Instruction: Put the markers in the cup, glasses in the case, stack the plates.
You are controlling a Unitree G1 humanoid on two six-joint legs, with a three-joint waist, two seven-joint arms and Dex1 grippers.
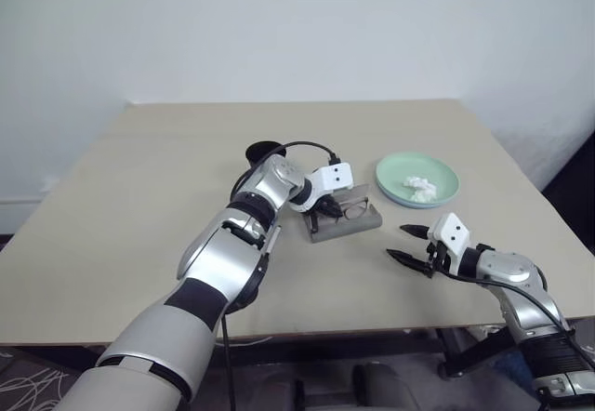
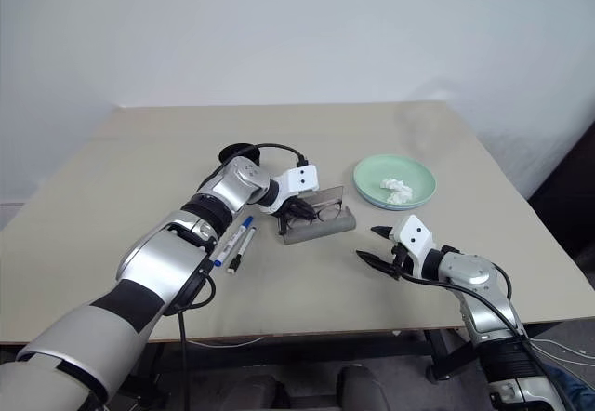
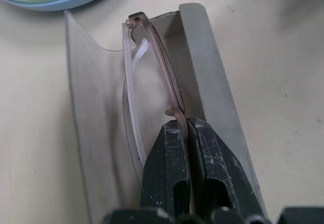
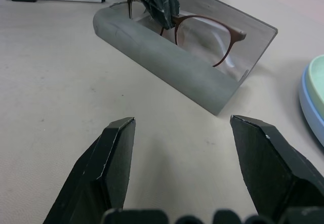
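The left hand (image 3: 185, 125) is closed tight on the glasses (image 4: 202, 34), gripping the thin frame at the bridge between its two black fingers (image 3: 164, 168). It holds the glasses inside the open grey case (image 4: 167, 57), with the lenses standing between the low front wall and the raised lid behind them. The case lies near the middle of the worktop (image 1: 139, 178).

The right hand (image 1: 409, 244) hovers just above the worktop, near the case but apart from it, its fingers (image 4: 109, 168) spread wide with nothing between them.

Two markers (image 2: 237, 239) lie side by side on the worktop, just beside the left arm and near the case (a blue cap and a black cap are seen on them in the right wrist view). The black cup (image 1: 262, 152) stands behind the left arm, partly hidden by it.

The mint green plate (image 2: 395, 177) already sits on the light blue plate (image 4: 310, 102), well to the right of the case. A crumpled white tissue (image 1: 420, 188) lies on the green plate.
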